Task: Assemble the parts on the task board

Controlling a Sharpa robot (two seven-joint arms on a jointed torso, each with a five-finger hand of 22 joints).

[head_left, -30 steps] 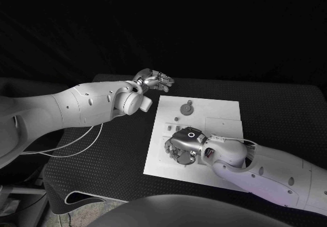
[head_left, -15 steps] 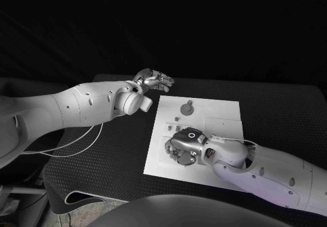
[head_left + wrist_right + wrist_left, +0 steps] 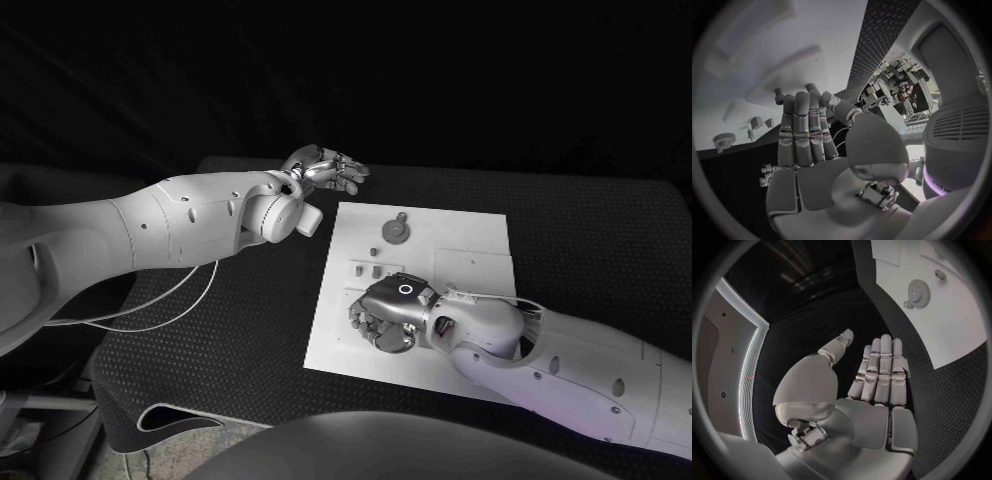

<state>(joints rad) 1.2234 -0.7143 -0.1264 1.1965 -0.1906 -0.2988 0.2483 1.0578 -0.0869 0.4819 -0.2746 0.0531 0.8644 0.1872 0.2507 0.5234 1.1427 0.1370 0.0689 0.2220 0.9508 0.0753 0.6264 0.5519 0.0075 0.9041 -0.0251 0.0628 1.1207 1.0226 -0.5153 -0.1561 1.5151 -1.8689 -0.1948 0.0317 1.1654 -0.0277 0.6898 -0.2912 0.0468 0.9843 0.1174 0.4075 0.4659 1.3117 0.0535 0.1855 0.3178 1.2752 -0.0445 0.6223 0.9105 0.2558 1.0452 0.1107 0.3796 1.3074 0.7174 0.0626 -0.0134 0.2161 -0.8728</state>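
The white task board (image 3: 469,240) lies in the middle of the black table. A round gear-like part (image 3: 394,232) sits near its far edge, with small parts (image 3: 372,268) closer in. My right hand (image 3: 384,318) hovers low over the board's near-left area, fingers pointing down. In the right wrist view that hand (image 3: 807,150) has straight fingers and an empty palm, above the board (image 3: 767,60), with a small peg (image 3: 779,95) just past the fingertips. My left hand (image 3: 326,170) hangs off the board's far-left corner. It (image 3: 873,385) is flat and holds nothing; the gear (image 3: 917,290) lies beyond it.
Black textured table (image 3: 216,320) surrounds the board on all sides. A thin white cable (image 3: 173,300) loops under my left arm. A small round part (image 3: 722,141) and a block-like part (image 3: 756,122) rest on the board near my right hand.
My right hand has shifted slightly toward the board's near-left edge. My left hand has stayed where it was.
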